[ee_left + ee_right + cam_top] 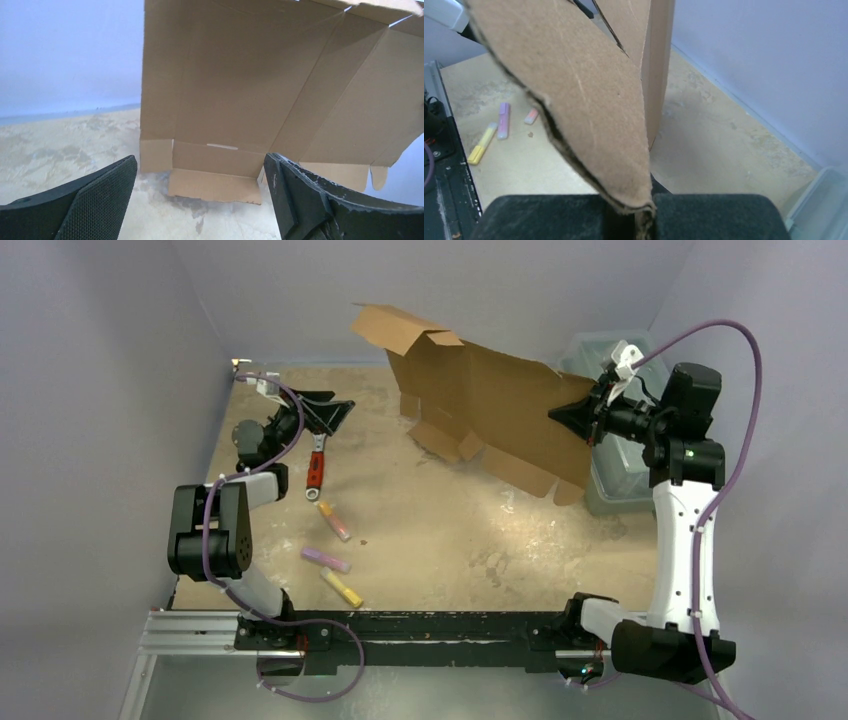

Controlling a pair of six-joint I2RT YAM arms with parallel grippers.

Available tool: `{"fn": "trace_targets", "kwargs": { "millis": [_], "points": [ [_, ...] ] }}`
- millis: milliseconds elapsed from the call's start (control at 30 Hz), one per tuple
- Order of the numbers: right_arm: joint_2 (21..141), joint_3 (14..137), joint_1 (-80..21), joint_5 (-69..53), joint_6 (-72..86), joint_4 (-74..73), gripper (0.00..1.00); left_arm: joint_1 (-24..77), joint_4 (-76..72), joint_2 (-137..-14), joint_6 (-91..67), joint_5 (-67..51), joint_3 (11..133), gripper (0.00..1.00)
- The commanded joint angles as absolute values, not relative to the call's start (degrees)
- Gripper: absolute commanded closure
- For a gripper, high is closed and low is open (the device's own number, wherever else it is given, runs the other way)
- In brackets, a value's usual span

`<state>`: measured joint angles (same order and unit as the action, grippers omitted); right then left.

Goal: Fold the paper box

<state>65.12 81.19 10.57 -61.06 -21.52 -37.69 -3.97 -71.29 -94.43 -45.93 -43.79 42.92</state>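
Right hand (562, 412) pinches the paper box (490, 405) by its right edge, propping it upright; left hand (338, 410), left of the box, gapes empty. Looks light and floppy, so grip near the creases.

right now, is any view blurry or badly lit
Top view: even soft light, no glare, box sharp. Left wrist: cardboard and fingers both clear. Right wrist: the flap sits close and blocks much of the frame, markers behind look soft.

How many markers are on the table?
3, by the left arm: pink marker below the wrench, purple marker nearer, yellow marker nearest the rail. The box could hide others.
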Motion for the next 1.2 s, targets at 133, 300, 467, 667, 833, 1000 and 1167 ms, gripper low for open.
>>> {"fn": "trace_targets", "kwargs": {
  "millis": [133, 300, 467, 667, 833, 1000, 1167],
  "points": [
    [63.5, 90.1, 10.8, -64.5, -27.2, -44.0, 1.00, -3.8, -99.6, -97.2, -52.4, -47.5, 39.8, 0.01],
    [63.4, 91.4, 10.8, -65.5, -25.0, -43.8, 1.00, -4.4, -102.0, -98.8, -53.2, -48.7, 41.2, 0.01],
    [63.4, 91.2, 10.8, -65.9, -23.7, -43.1, 1.00, -4.4, -101.9, -96.8, -51.8, -49.0, 40.6, 0.02],
    [63.8, 90.3, 10.8, -64.6, -20.8, -40.0, 1.00, -4.2, -101.9, -95.4, -56.7, -50.2, 40.6, 0.22],
    [64.9, 87.4, 10.8, -61.4, -17.3, -36.1, 1.00, -3.9, -101.9, -91.6, -60.3, -47.6, 35.9, 0.47],
    [66.3, 83.9, 10.4, -61.9, -15.6, -33.4, 1.00, -1.4, -99.5, -90.1, -61.1, -45.0, 33.5, 0.61],
    [66.5, 79.6, 9.7, -61.4, -12.8, -30.0, 1.00, 3.6, -90.0, -90.1, -56.3, -42.1, 33.5, 0.73]
  ]
}}
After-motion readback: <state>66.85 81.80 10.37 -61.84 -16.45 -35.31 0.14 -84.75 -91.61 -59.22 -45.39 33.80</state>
